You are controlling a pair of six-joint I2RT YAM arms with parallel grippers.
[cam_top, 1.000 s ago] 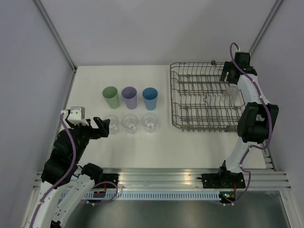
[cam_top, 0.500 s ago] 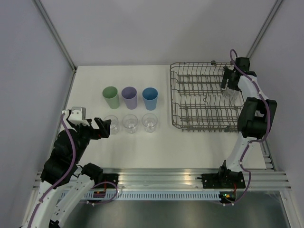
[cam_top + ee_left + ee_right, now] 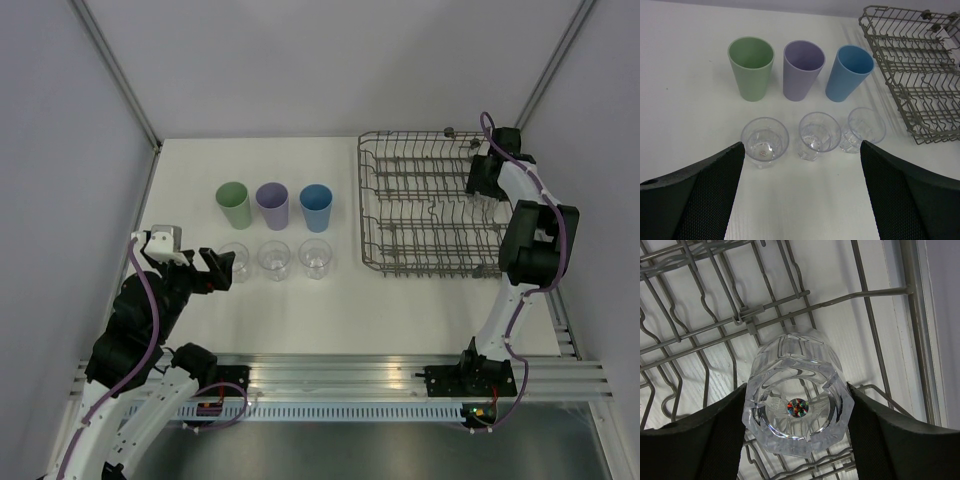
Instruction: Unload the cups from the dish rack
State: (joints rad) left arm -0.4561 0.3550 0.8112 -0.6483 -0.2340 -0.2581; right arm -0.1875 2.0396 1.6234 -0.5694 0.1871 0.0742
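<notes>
Nearest the arm bases, the left gripper hangs over the white table with its fingers spread wide and nothing between them. Just beyond it three clear cups stand upright in a row, close together but apart. Behind them is a second row: the mint green tumbler, the lavender tumbler and the blue tumbler. Off to the right sits the grey wire dish rack. At its far right side the right gripper reaches down among the wires, where a fourth clear cup sits with its faceted base towards the wrist camera. The dark fingers press against both of its sides, clasping it.
</notes>
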